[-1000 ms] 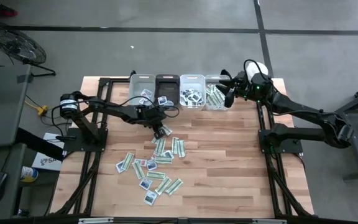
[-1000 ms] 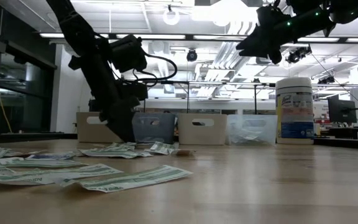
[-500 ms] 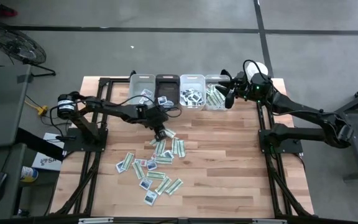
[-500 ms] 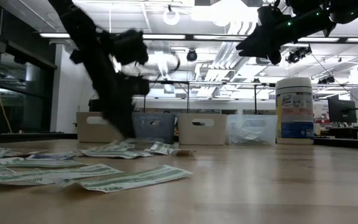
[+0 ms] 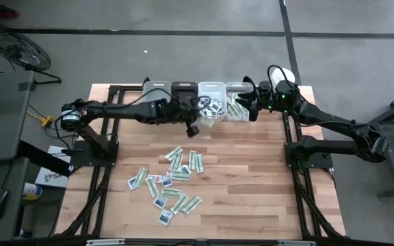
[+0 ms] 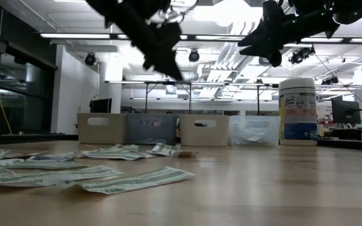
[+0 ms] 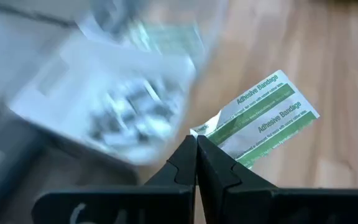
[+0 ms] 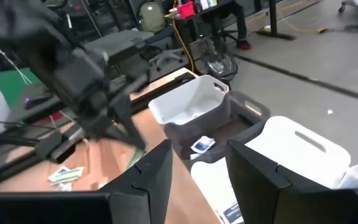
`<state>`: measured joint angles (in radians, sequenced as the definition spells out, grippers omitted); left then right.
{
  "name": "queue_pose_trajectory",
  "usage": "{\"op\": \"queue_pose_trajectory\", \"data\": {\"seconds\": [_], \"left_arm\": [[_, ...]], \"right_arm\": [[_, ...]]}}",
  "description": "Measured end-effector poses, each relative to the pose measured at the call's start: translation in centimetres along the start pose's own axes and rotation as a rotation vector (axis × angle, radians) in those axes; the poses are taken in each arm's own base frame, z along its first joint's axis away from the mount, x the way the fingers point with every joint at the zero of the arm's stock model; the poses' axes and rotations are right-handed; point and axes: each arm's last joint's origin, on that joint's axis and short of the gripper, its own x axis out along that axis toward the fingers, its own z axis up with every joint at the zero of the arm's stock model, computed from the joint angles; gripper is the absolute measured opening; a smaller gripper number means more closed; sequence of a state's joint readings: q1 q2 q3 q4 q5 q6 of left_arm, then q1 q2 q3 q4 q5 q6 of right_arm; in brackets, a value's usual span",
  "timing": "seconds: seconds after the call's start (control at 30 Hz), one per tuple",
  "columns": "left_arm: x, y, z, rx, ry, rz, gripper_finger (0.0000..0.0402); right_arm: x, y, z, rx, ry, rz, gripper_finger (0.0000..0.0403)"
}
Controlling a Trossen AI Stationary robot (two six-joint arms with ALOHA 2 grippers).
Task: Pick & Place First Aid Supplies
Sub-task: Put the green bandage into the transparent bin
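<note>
Left gripper [image 7: 196, 140] now bin-side, jaws clamped on green-striped packet [image 7: 260, 118], long axis outward.

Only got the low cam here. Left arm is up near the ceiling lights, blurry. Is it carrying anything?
Observer: Yes. The left gripper is shut on a green-and-white bandage packet, pinched at one end.
Operator: Where is it over the table?
Observer: From above, it hangs just in front of the row of bins, near the third bin from the left.
Operator: Right arm?
Observer: The right gripper is open and holds nothing, over the rightmost bin.
Operator: How much is left to sort?
Observer: A loose pile of packets lies mid-table, well over a dozen.
</note>
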<state>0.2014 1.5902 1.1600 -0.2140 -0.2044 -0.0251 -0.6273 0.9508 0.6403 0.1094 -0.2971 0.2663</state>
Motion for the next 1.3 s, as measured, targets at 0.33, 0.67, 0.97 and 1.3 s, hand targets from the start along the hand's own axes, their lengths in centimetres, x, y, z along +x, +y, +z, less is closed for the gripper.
{"op": "queue_pose_trajectory", "data": {"seconds": [0.33,0.67,0.97,1.3], "left_arm": [[-2.9,1.0,6.6,0.199,-0.222,0.229,0.0000],[-3.4,1.2,7.7,0.269,-0.301,0.286,0.0000],[-3.4,1.2,7.7,0.273,-0.303,0.291,0.0000],[-3.4,1.2,7.7,0.273,-0.303,0.291,0.0000]], "right_arm": [[0.2,0.5,0.2,0.109,-0.007,0.101,0.0143],[3.1,2.0,0.4,0.160,-0.100,0.271,0.0163],[5.1,2.0,-0.7,0.198,-0.094,0.243,0.0179],[7.2,1.7,-1.5,0.256,-0.138,0.283,0.0158]]}}
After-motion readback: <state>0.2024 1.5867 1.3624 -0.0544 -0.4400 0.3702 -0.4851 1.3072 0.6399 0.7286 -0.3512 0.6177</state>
